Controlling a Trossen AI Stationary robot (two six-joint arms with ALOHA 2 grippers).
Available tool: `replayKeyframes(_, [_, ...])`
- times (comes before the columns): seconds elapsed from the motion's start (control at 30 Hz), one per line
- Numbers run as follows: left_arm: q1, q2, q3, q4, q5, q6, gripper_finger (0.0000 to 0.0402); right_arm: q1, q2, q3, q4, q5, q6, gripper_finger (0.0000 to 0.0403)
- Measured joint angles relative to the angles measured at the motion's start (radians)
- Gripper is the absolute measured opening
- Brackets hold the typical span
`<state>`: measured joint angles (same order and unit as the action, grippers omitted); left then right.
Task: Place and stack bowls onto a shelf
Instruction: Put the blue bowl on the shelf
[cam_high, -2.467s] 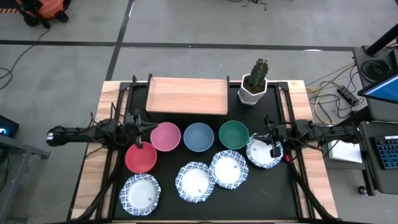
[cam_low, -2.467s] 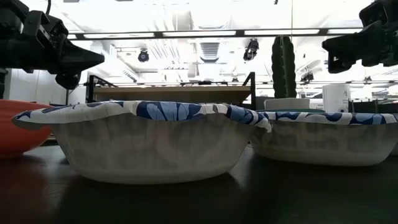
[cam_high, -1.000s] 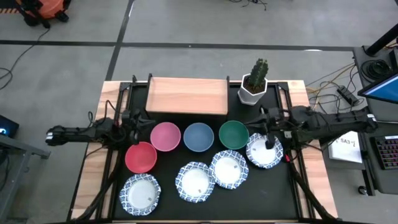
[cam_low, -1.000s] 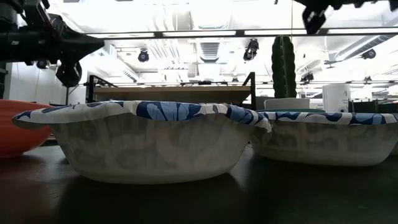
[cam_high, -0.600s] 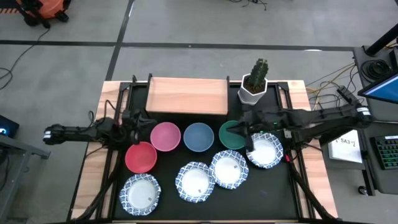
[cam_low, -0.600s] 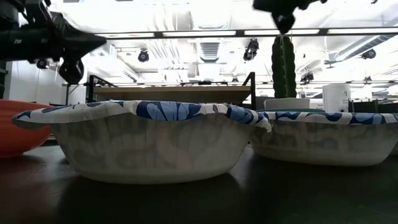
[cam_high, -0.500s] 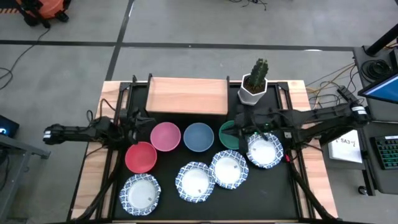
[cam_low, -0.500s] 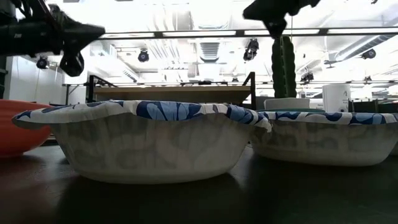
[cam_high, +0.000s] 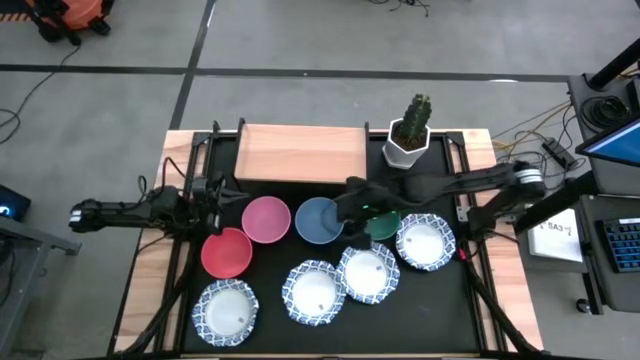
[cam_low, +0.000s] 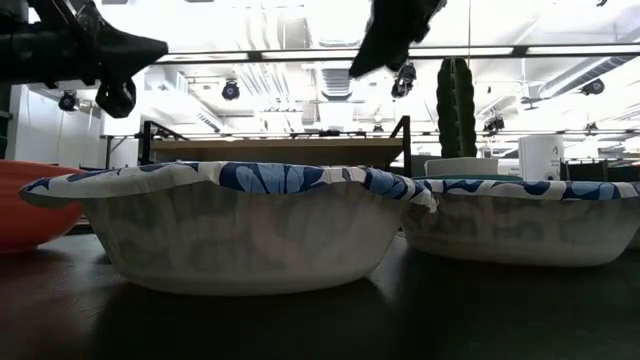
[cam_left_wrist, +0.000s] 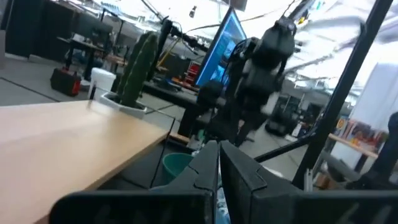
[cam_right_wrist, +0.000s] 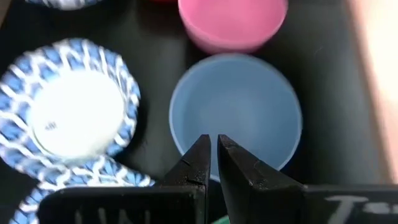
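Four plain bowls stand in a row on the black tabletop: red (cam_high: 227, 252), pink (cam_high: 265, 219), blue (cam_high: 318, 220) and green (cam_high: 385, 225), the green one partly under my right arm. Several white bowls with blue rims, such as (cam_high: 367, 271), stand nearer the front. The light-wood shelf (cam_high: 300, 153) lies at the far edge. My right gripper (cam_high: 342, 210) hangs shut above the blue bowl's (cam_right_wrist: 236, 109) right rim, tilted down. My left gripper (cam_high: 236, 196) waits shut at the left, near the pink bowl's left rim.
A white pot with a cactus (cam_high: 408, 135) stands right of the shelf at the far edge. The bowls stand close together, rims nearly touching. Black frame rails run along the table's left and right sides.
My right gripper has swung out from above the rightmost white bowl toward the table's left, passing over the green bowl to the blue one, and has tipped from level to slanting down. It stayed shut. No bowl has moved.
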<state>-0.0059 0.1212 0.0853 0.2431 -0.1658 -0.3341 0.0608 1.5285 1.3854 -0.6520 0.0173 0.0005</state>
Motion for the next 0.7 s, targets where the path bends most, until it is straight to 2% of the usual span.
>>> replayKeyframes(0.13, [0.0,-0.005,0.017,0.019,0.002,-0.015,0.0,0.0,0.113,0.079,-0.058,0.0,-0.015,0.002])
replayKeyframes(0.23, [-0.001,-0.005,0.021,0.016,0.041,-0.027,0.0,0.0,0.195,0.128,-0.068,0.001,-0.029,0.002])
replayKeyframes(0.43, [-0.001,-0.005,0.02,0.015,0.052,-0.038,0.0,0.007,0.302,0.235,-0.072,0.001,-0.055,0.0027])
replayKeyframes(0.53, [-0.001,-0.005,0.02,0.015,0.052,-0.038,0.0,0.01,0.343,0.278,-0.077,0.0,-0.054,0.005])
replayKeyframes(0.7, [-0.001,-0.005,0.02,0.014,0.052,-0.038,0.0,0.016,0.382,0.339,-0.092,-0.002,-0.042,0.0115])
